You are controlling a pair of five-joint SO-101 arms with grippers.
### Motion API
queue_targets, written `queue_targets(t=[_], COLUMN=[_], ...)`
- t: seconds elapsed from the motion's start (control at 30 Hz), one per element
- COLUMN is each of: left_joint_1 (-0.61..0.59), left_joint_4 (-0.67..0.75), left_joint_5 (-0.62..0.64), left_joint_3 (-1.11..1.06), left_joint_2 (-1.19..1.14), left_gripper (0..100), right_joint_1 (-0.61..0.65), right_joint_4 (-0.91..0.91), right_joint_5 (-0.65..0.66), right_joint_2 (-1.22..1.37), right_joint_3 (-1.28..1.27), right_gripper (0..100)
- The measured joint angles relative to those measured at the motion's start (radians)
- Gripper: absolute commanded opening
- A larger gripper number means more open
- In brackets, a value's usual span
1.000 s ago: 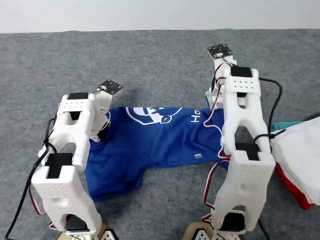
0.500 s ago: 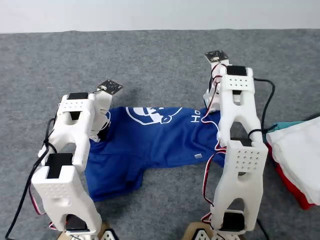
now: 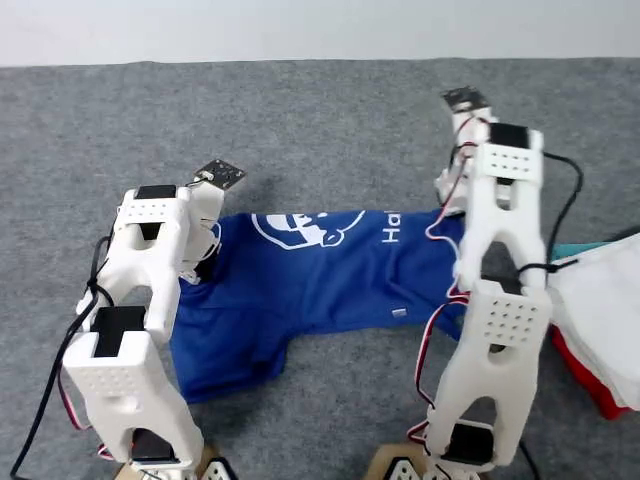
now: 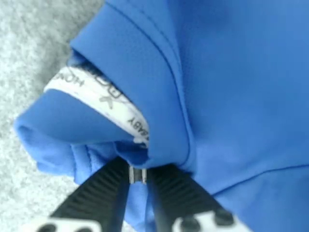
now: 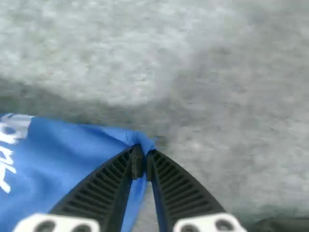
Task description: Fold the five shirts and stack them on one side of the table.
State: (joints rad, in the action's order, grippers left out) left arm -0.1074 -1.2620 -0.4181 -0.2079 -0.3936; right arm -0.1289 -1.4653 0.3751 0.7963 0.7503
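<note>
The left arm (image 3: 140, 300) stood over the left end of the blue shirt (image 3: 330, 280). There the left gripper (image 4: 137, 166) had its black fingers (image 4: 104, 188) pinched together on a bunched fold of the blue cloth. The fold sat just beside the neck opening, where a white printed neck band (image 4: 99, 96) curled out from under a stitched edge. The blue shirt lay spread across the middle of the grey tabletop (image 3: 320, 120), its long side running from one arm to the other. It had a white print (image 3: 300, 230) along its far edge and a small white tag (image 3: 398, 313) close to its near edge. Its near left part was rumpled and jutted toward the arm bases. At the shirt's far right corner stood the right arm (image 3: 495, 300). The right gripper (image 5: 140, 157) had its fingers (image 5: 113, 186) closed on the very tip of that corner, with bare tabletop beyond it and white lettering (image 5: 9, 145) on the cloth beside the grip. To the right of the blue shirt, past the right arm, lay a pile of shirts (image 3: 600, 300): a white one on top, a red one (image 3: 590, 385) beneath it, and a teal edge (image 3: 570, 250) showing on the far side. Whether the pile touched the blue shirt could not be told, since the right arm hid the gap.
</note>
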Motion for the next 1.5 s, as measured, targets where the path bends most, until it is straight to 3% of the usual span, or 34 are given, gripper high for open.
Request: queue_targets(t=[0.27,0.43,0.5,0.7,0.93,1.03,1.5], left_joint_1=[0.0,0.0,0.0,0.0,0.0,0.0,0.011], left_joint_4=[0.0,0.0,0.0,0.0,0.0,0.0,0.0], left_joint_5=[0.0,0.0,0.0,0.0,0.0,0.0,0.0], left_joint_3=[0.0,0.0,0.0,0.0,0.0,0.0,0.0], left_joint_2=[0.0,0.0,0.0,0.0,0.0,0.0,0.0], left_gripper=[0,0,0,0,0,0,0], right_joint_1=[-0.031,-0.032,-0.041,-0.038,0.017,0.041,0.071], right_joint_4=[-0.002,-0.008,-0.04,-0.199,-0.288,-0.288,-0.288], right_joint_5=[0.069,0.075,0.072,0.048,0.046,0.046,0.046], right_joint_2=[0.0,0.0,0.0,-0.002,-0.049,-0.1,-0.44], right_joint_3=[0.021,0.021,0.054,0.222,0.281,0.206,-0.562], right_gripper=[1.8,21.3,24.0,23.3,5.2,0.8,1.0])
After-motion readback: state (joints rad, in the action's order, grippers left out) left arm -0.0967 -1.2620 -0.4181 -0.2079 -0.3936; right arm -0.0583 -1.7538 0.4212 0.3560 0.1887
